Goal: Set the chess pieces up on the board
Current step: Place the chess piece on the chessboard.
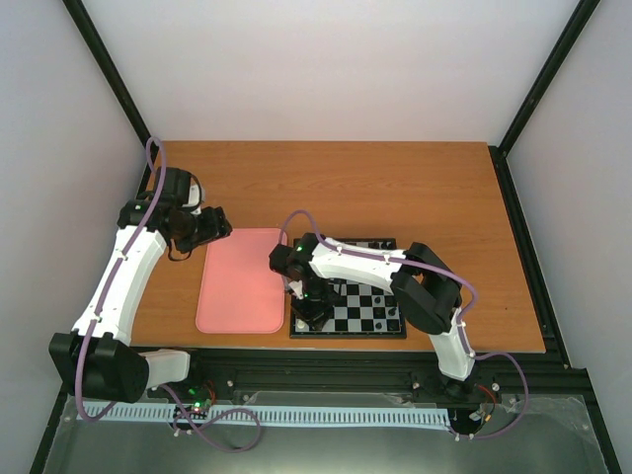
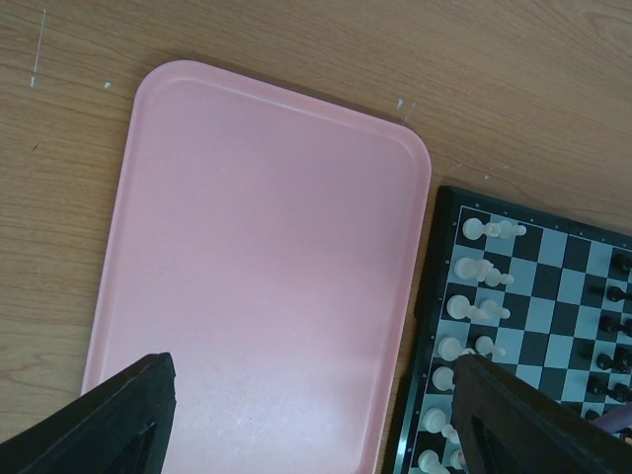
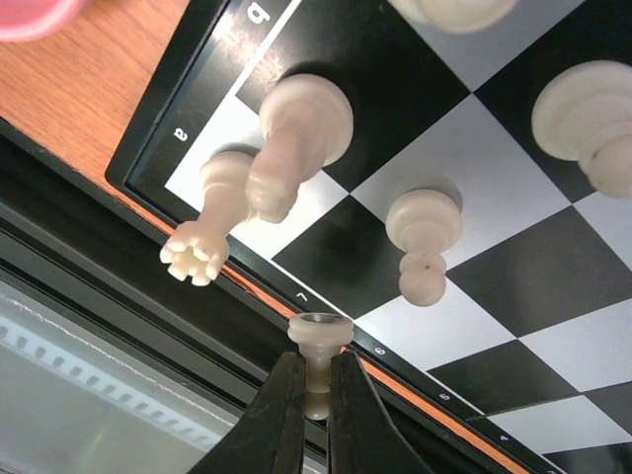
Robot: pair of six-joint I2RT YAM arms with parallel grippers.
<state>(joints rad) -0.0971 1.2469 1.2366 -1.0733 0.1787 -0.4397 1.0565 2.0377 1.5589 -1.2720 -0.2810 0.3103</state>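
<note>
The board (image 1: 370, 296) lies right of the pink tray, with black and pale checks. In the right wrist view my right gripper (image 3: 316, 395) is shut on a small white pawn (image 3: 319, 341), whose wide base points away from the fingers. It hangs over the board's near border (image 3: 197, 59). A white rook (image 3: 212, 222), a knight (image 3: 291, 138) and a pawn (image 3: 423, 242) stand on the corner squares close by. My left gripper (image 2: 316, 425) is open and empty above the tray's far end. White pieces (image 2: 479, 272) line the board's left columns (image 2: 434, 296).
The pink tray (image 1: 242, 281) (image 2: 267, 267) holds nothing that I can see. Small black pieces (image 2: 612, 296) stand on the board's far side from the tray. A black frame rail (image 1: 375, 360) runs along the table's near edge, just below the board.
</note>
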